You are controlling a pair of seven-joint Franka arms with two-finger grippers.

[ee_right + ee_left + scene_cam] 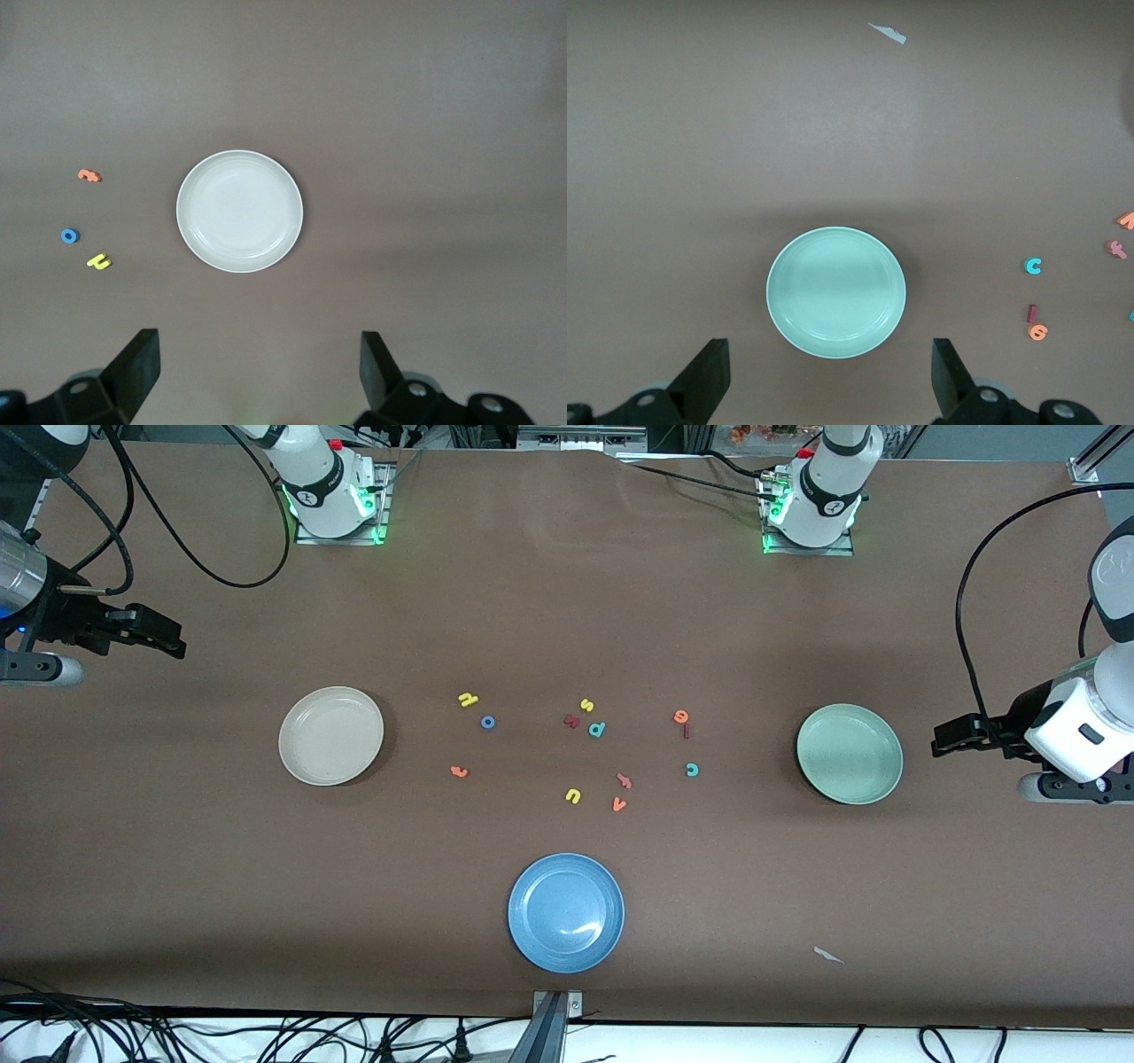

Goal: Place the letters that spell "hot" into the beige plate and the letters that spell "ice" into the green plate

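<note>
A: Where are the task letters found?

B: The yellow "h", blue "o" and orange "t" are grouped on the bare table beside the beige plate. The orange "e", dark red "i" and teal "c" are seen toward the green plate. Both plates are empty.

A: Is any brand writing legible?

B: Only the letter shapes are read — nothing else can be made out.

A: And the room around them?

B: Open tablecloth is left around each plate; the blue plate sits nearest the front camera, near the table edge.

A: The grippers?

B: The left gripper is held wide open, empty, near the green plate. The right gripper — equally spread, holding nothing — waits near the beige plate.
</note>
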